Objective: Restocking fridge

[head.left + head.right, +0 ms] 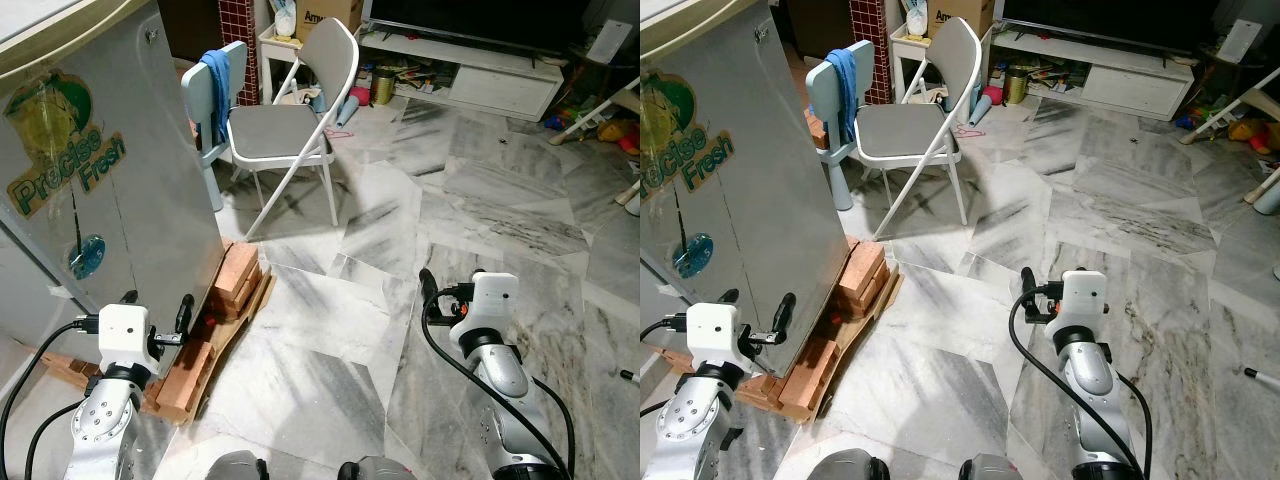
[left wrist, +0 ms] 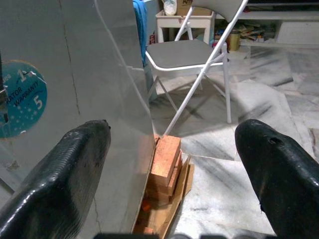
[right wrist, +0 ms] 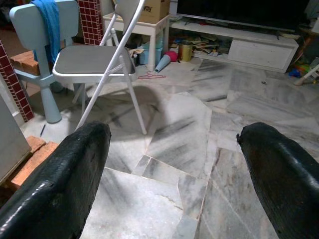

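Black and spread wide on nothing, the left gripper [image 1: 155, 320] hovers at the lower corner of the tall silver-grey metal fridge [image 1: 120, 170], and the right gripper [image 3: 174, 164] gapes equally empty over the grey marble-tile floor [image 1: 330, 330]. The fridge stands upright on orange bricks [image 1: 235, 280] over a wooden board, its top and left side cut off. Beyond it stand a grey folding chair [image 1: 290, 125], a pale blue plastic chair [image 1: 215, 95] and a white TV bench [image 1: 480, 70].
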Tool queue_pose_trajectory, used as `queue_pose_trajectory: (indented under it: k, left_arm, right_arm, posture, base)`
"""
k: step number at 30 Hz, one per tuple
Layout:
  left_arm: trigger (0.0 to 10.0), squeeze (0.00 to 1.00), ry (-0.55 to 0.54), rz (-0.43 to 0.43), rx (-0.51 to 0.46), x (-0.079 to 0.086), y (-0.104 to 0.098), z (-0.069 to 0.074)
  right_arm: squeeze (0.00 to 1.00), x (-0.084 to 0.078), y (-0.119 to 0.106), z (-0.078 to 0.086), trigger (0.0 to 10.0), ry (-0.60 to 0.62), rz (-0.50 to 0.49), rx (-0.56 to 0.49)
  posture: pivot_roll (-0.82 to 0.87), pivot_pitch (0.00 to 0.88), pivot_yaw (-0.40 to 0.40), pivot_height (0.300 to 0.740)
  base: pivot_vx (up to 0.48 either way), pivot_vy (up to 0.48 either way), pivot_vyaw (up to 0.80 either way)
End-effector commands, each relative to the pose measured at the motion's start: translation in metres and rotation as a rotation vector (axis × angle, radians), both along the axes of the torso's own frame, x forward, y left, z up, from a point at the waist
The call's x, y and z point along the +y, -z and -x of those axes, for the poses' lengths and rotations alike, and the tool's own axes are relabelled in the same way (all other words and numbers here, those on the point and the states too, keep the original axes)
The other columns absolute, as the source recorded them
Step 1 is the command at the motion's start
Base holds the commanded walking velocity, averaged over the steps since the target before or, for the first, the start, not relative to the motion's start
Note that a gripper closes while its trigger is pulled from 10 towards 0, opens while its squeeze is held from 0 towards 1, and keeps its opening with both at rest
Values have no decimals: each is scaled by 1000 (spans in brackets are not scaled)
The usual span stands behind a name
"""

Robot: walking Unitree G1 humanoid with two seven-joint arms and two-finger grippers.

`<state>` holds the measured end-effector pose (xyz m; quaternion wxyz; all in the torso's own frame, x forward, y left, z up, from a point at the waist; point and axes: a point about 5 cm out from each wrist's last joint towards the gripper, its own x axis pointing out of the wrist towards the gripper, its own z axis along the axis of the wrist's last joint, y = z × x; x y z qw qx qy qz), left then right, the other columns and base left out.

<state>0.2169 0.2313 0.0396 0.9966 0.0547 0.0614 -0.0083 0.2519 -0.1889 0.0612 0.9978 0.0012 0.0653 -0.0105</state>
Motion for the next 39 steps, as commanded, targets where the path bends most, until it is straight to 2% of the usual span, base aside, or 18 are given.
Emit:
queue_pose_trajectory:
  k: [1,7,8,10,11,15,16,19,25,35,39]
  left_arm:
    - [10000,0,158,81,-132,-39,-71,-73]
    - [10000,0,158,81,-132,-39,-71,-73]
    - [10000,0,111,73,-128,-37,-68,-69]
    - [10000,0,50,-42,-141,-27,-57,-45]
    - [10000,0,54,-58,-153,-28,-59,-44]
    - [10000,0,49,-37,-145,-28,-57,-47]
    - [10000,0,74,-48,-137,-30,-57,-51]
    - [10000,0,99,-64,-120,-33,-58,-55]
    - [10000,0,100,-105,-106,-31,-62,-57]
    - [10000,0,38,-123,-58,-22,-53,-41]
    - [10000,0,16,-145,-60,-17,-51,-35]
  right_arm:
    - [0,11,-74,-51,10000,-112,-45,-109]
    - [0,11,-74,-51,10000,-112,-45,-109]
    - [0,12,-71,-47,10000,-119,-45,-109]
    - [0,21,-54,-39,10000,-75,-18,-117]
    - [0,22,-55,-38,10000,-78,-6,-135]
    - [0,17,-55,-36,10000,-47,7,-153]
    - [0,13,-54,-34,10000,-11,-3,-160]
    - [0,12,-56,-31,10000,1,3,-159]
    - [0,11,-51,-22,10000,27,-9,-147]
    - [0,16,-43,-20,10000,-38,-30,-81]
    - [0,20,-45,-26,10000,-73,-12,-82]
  posture:
    - [98,0,-62,740]
    - [98,0,-62,740]
    - [100,0,-56,740]
    - [108,0,-56,740]
    - [96,0,-34,740]
    - [76,0,-6,740]
    - [59,0,23,740]
    - [47,0,43,740]
    - [40,0,73,740]
    - [88,0,-2,740]
    - [108,9,-28,740]
  base:
    - [0,0,0]
    - [0,0,0]
    - [0,0,0]
    - [0,0,0]
    - [0,0,0]
    - [0,0,0]
    - [0,0,0]
    - [0,0,0]
    - [0,0,0]
    - [0,0,0]
    - [0,430,0]
